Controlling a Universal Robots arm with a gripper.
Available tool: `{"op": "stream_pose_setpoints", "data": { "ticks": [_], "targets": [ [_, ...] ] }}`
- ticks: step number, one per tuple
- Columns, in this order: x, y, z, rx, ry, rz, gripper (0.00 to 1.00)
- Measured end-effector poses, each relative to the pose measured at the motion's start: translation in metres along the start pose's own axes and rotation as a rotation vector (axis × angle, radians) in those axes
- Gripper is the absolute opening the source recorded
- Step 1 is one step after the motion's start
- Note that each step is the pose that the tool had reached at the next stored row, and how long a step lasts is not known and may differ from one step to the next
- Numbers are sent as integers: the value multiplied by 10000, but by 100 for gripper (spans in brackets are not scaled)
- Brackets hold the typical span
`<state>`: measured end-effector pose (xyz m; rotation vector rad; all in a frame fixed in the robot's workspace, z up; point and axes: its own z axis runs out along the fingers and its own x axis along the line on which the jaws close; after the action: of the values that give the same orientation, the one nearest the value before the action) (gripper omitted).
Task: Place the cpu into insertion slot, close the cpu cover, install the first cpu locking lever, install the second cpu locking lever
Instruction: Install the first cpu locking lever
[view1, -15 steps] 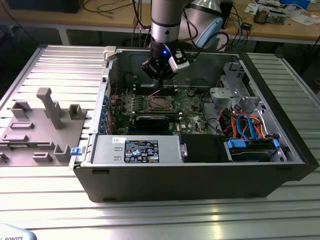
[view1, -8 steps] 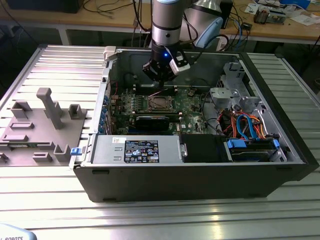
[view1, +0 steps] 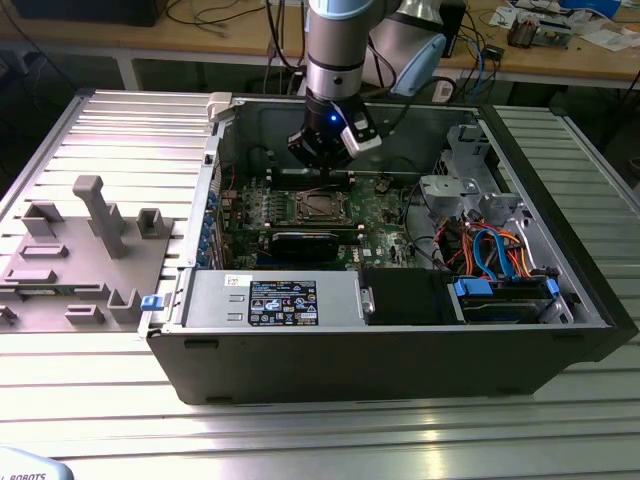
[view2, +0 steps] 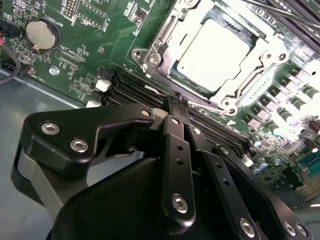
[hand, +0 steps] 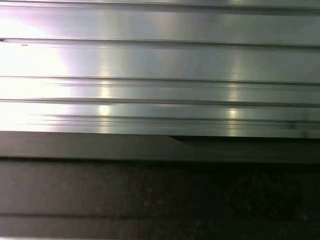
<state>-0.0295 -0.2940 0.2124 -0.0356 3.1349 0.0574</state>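
- In the second wrist view the gripper (view2: 177, 102) had its two black fingers pressed together with no gap between the tips, and nothing was held between them.
- The cpu (view2: 214, 48), a pale square chip, already lay flat in the socket, at about one o'clock from the fingertips in that picture and a little way apart from them.
- Around the chip sat the cpu cover (view2: 165, 37), a silvery frame with an open centre; it looked to be down over the socket, though whether it was fully seated could not be told.
- A thin metal locking lever (view2: 207, 105) ran along the near edge of the socket, just beside the fingertips, its long axis slanting from ten o'clock to four o'clock. Contact between tips and lever could not be confirmed.
- By my judgement the work stood at the lever stage: chip placed, frame lowered, and the closed fingertips nearest the lever on the socket's near side.
- Dark memory slots (view2: 135, 85) lay parallel to that lever, beneath the fingers, and a coin battery (view2: 41, 33) sat well off at ten o'clock.
- In the exterior view the gripper (view1: 322, 160) hung inside the open computer case (view1: 400, 350), just behind the socket (view1: 322, 207), which lay at six o'clock from it on the green motherboard (view1: 385, 205).
- A grey fixture tray (view1: 70, 250) stood outside the case, well apart at nine o'clock.
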Motion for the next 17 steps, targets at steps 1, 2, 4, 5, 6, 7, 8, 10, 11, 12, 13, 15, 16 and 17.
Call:
{"op": "stream_pose_setpoints", "data": {
  "ticks": [1, 2, 4, 5, 6, 7, 8, 10, 11, 12, 13, 15, 16, 17],
  "targets": [
    [-2, -1, 9, 0, 1, -4, 11],
    [-5, -1, 19, 0, 1, -8, 11],
    [-19, -2, 50, 0, 1, -19, 11],
    [-28, -3, 65, 0, 2, -25, 11],
    [-34, -3, 71, 0, 1, -26, 11],
    [-40, -4, 79, 0, 1, -27, 11],
    [-46, -6, 91, 4, 5, -27, 11],
    [-53, -8, 112, 0, 0, -28, 11],
    [-54, -9, 114, 1, 1, -27, 11],
    [-54, -12, 116, 1, 2, -28, 11],
    [-54, -12, 116, 2, 2, -28, 11],
    [-54, -13, 115, 0, 1, -31, 11],
    [-54, -13, 108, -3, -3, -30, 11],
    [-55, -13, 98, -4, -7, -31, 11]
  ]
}}
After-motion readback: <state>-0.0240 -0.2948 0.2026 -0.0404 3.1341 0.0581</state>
